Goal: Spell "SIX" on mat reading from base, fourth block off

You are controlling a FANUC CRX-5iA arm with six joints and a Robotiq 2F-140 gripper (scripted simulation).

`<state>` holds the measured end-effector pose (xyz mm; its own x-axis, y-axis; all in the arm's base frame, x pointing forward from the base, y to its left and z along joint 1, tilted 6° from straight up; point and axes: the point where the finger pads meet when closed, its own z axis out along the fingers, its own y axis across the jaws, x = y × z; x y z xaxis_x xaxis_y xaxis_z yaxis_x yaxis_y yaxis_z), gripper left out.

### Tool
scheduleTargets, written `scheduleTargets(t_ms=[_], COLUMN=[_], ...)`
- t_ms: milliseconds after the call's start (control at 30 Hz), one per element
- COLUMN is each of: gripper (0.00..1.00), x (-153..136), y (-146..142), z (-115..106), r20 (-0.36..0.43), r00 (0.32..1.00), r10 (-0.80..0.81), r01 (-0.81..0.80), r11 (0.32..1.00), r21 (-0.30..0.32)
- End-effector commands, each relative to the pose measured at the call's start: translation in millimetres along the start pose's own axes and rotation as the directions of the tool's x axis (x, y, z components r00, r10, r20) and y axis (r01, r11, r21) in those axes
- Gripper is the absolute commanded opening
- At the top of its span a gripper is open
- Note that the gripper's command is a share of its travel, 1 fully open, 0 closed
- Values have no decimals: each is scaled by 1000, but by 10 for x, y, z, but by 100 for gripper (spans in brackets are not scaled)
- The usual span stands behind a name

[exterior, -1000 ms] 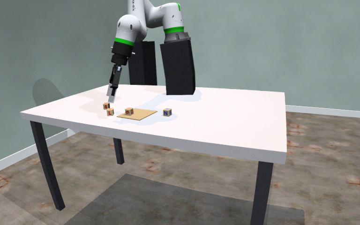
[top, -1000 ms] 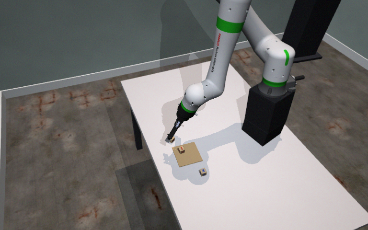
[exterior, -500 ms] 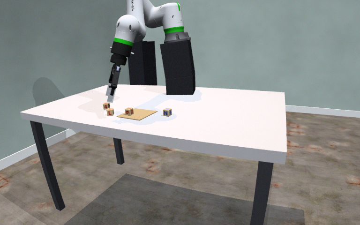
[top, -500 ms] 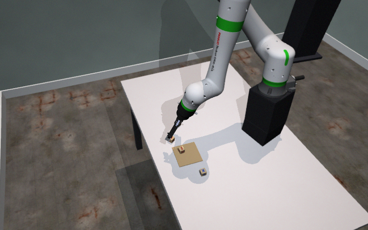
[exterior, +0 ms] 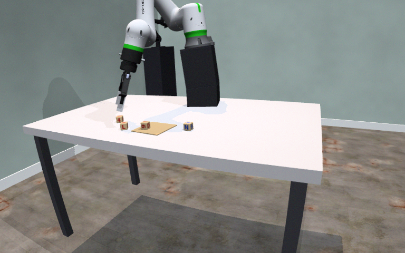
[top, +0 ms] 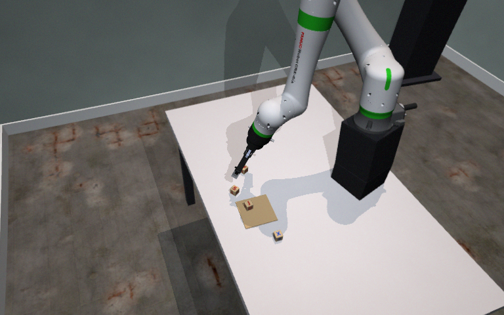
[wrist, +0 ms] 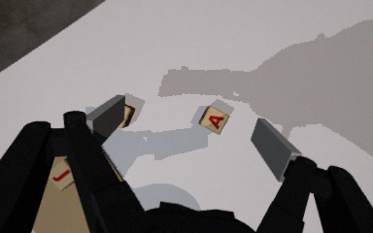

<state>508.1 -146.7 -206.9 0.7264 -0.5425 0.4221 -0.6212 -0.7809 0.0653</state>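
Block A sits on the bench, off the mat, and it seems to be the one being lined up. From the wrist it shows between the jaws, which stand wide apart above the bench and hold nothing.

Just beyond it lies block S, also off the mat. Block J is the only one on the mat, and block X lies past its other side.

I can't find an I facing up, so my guess is that it hides on a side or underside of A or J; I can't tell which. The step looks like a reach for A, perhaps to turn it. That calls for squaring the jaws to its faces, lowering around it and closing without nudging S.

Nothing is spelled so far. Seen from the base, S lies to the right and X to the left, so both must cross over; whichever block lacks the I belongs off the mat.
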Motion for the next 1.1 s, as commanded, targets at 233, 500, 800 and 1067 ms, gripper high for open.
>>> scheduleTargets(t_ms=[233,500,800,1067], gripper=[100,100,100,100], x=[-34,-34,-34,-34], y=[377,377,377,377], z=[-4,-4,-4,-4], r20=[-4,-4,-4,-4], r00=[1000,1000,1000,1000], r10=[0,0,0,0], r01=[0,0,0,0], r11=[1000,1000,1000,1000], r21=[14,14,14,14])
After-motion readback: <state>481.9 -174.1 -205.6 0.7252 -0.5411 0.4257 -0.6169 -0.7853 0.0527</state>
